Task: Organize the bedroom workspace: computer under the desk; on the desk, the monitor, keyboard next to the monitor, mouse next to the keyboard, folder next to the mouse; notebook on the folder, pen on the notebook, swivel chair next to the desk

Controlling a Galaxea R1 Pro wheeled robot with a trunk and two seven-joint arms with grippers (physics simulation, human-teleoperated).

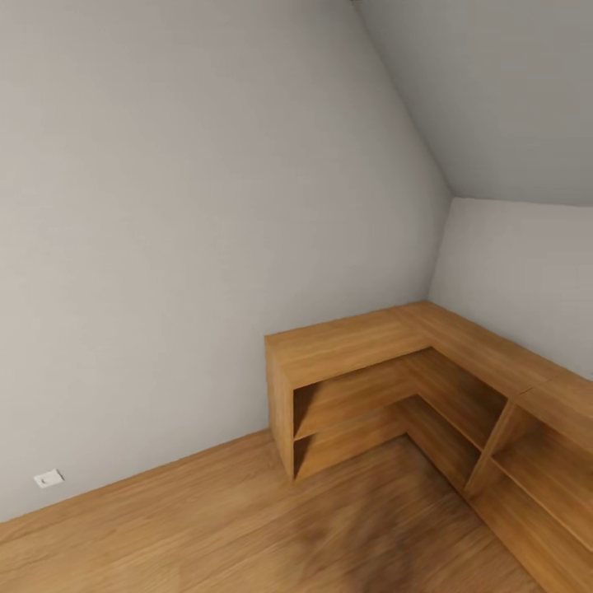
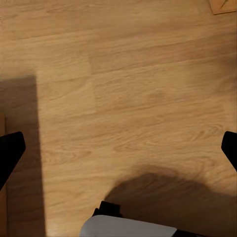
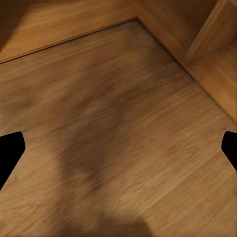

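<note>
I face a corner of the bedroom, with a grey wall (image 1: 181, 206), a sloped ceiling (image 1: 511, 91) and a light wood floor (image 1: 206, 527). In the left wrist view my left gripper (image 2: 118, 153) hangs open over bare floorboards, its black fingertips (image 2: 10, 153) far apart at the picture's edges. The right wrist view has my right gripper (image 3: 118, 148) open too, above shadowed floor, with nothing between its fingertips (image 3: 10, 150).
A low L-shaped wooden shelf unit (image 1: 346, 346) with open compartments fills the corner ahead and runs along the right wall; its base (image 3: 207, 54) lies close to the right gripper. A white wall outlet (image 1: 48, 478) sits low on the left. A white-grey robot part (image 2: 128, 228) shows below the left gripper.
</note>
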